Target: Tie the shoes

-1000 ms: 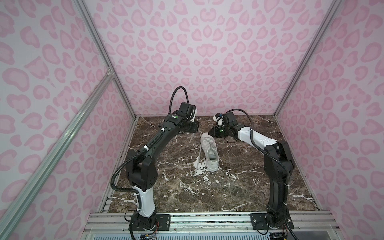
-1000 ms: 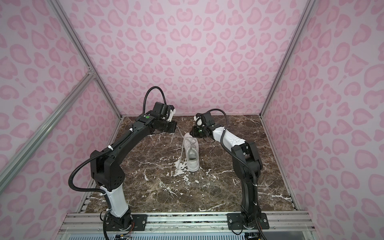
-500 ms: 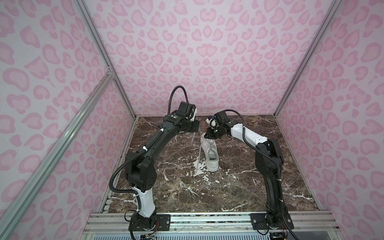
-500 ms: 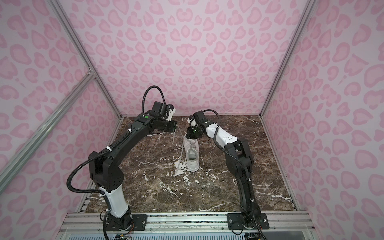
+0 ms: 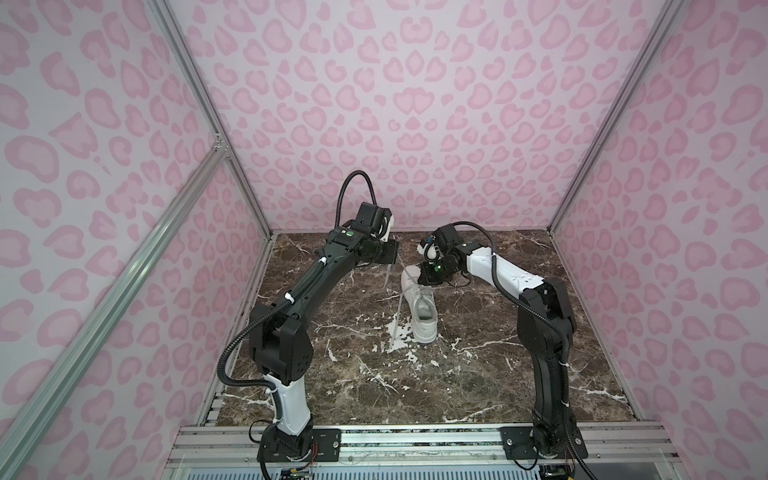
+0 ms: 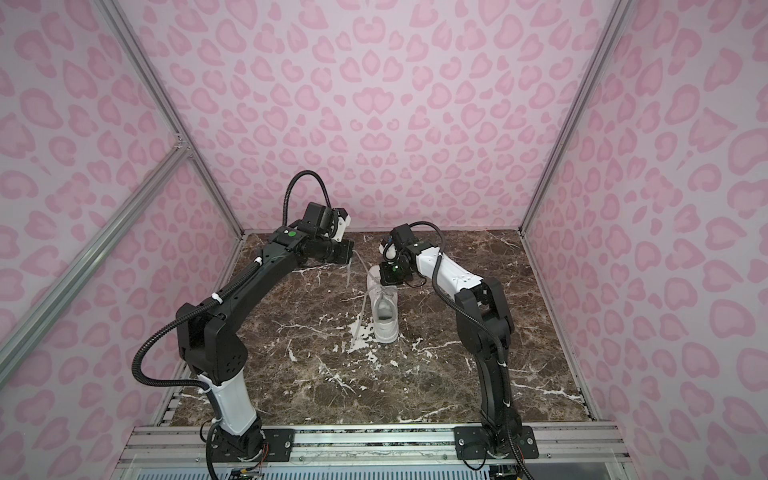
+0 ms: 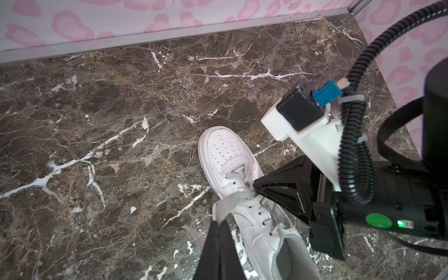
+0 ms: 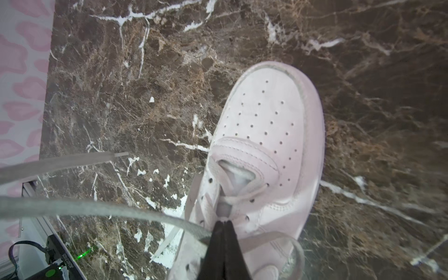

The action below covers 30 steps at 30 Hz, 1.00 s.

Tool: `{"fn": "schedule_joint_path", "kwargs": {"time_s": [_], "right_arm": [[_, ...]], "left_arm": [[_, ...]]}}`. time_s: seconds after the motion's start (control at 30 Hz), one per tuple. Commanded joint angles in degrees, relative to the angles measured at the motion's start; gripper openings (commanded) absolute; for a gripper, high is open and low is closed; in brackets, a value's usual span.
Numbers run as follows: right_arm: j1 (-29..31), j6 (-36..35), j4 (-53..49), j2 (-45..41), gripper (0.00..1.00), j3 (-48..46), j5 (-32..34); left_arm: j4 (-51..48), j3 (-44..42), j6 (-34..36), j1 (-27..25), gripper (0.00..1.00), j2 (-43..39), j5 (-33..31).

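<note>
On the brown marble table (image 5: 478,374), the left hand (image 7: 219,221) and right hand (image 8: 224,221) each pinch the flat whitish laces (image 8: 97,208) of the white low-top sneaker (image 5: 422,309).

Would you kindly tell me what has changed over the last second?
The right pincer moved in from beside the toe of the sneaker onto its lacing and closed, apparently on the lace there. The left pincer stayed shut on that lace; the sneaker has not moved.

White sneaker (image 6: 384,318) on marble tabletop (image 6: 415,386), toe toward back wall (image 6: 374,104)
</note>
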Motion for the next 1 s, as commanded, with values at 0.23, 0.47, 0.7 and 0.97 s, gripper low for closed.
{"fn": "schedule_joint_path", "kwargs": {"time_s": [0.23, 0.47, 0.7, 0.97], "right_arm": [[-2.2, 1.3, 1.1, -4.0, 0.16, -2.9, -1.1], [-3.6, 1.0, 1.0, -6.0, 0.17, -4.9, -1.9], [-4.8, 0.0, 0.1, -7.8, 0.17, -7.2, -1.9], [-6.2, -0.7, -0.3, -9.8, 0.18, -9.9, -2.1]], "left_arm": [[-2.2, -2.0, 2.2, 0.5, 0.03, 0.1, 0.2], [-3.4, -2.4, 7.7, 1.4, 0.04, 5.0, 2.1], [-6.5, -1.2, 10.5, 3.0, 0.06, 10.0, -1.6], [-4.2, -2.8, 15.1, 3.6, 0.46, 10.4, -1.0]]}}
